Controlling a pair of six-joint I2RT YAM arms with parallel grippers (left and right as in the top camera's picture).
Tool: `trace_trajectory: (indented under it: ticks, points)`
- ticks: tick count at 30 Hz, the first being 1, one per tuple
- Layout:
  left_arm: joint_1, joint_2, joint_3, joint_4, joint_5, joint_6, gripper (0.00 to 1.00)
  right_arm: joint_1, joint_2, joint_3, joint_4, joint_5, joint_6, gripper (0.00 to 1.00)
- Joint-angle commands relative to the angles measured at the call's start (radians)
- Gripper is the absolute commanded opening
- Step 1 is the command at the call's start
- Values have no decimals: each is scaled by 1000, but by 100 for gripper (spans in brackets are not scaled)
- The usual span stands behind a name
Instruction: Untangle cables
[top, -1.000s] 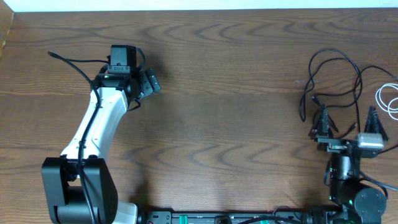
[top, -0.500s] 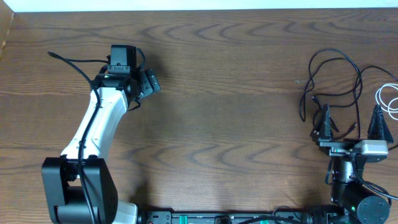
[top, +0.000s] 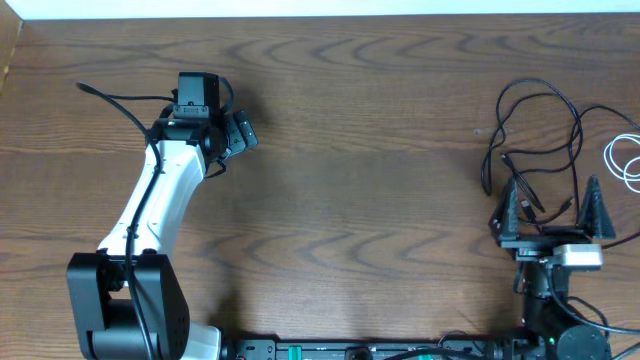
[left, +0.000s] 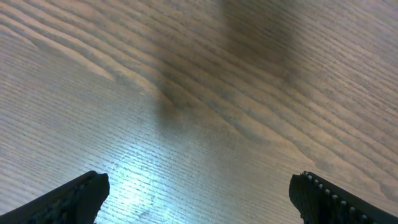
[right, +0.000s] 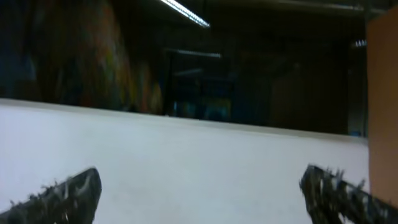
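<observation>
Since the white cable (top: 613, 156) runs off the right edge of the overhead view, only a couple of thin curved loops show, no plug end visible. It lies at the far right of the tabletop (top: 380, 150), just beside the black cable (top: 578, 150); can't tell if the two cross or touch. The black cable is a thin cord in loose open loops on the right side of the tabletop, one small plug end visible near its left side, another stretch running off the right edge.

Right end effector (top: 553, 208): fingers spread wide, pinching nothing. From overhead a short run of black cable shows between the two dark pointed fingers; contact can't be made out. The right wrist view is blurred, with only the jagged finger tips in the bottom corners, a plain white surface and a dark background beyond. No cable in it.

Left end effector (left: 198, 198): fingers spread wide, empty, only the tips cut in at the bottom corners over bare wood. It sits at the upper left, well apart from both cables. The left arm (top: 160, 200) has a smooth white shell and a black base.

Tabletop is dark brown wood, wavy grain, with a light glare patch in the left wrist view.
</observation>
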Motion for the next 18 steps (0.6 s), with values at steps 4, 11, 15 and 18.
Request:
trace_trajectory:
  ticks: [4, 11, 15, 18]
  points:
    - [4, 3, 9, -3, -10, -9, 98, -7, -4, -20, -97, 12, 16, 99]
    - [4, 3, 9, -3, -10, -9, 98, -7, -4, -20, -390, -1, 16, 99]
    - [4, 3, 9, -3, -10, -9, 98, -7, -4, -20, -560, -1, 16, 99]
    - [4, 3, 9, -3, -10, -9, 98, -7, -4, -20, -692, -1, 15, 99]
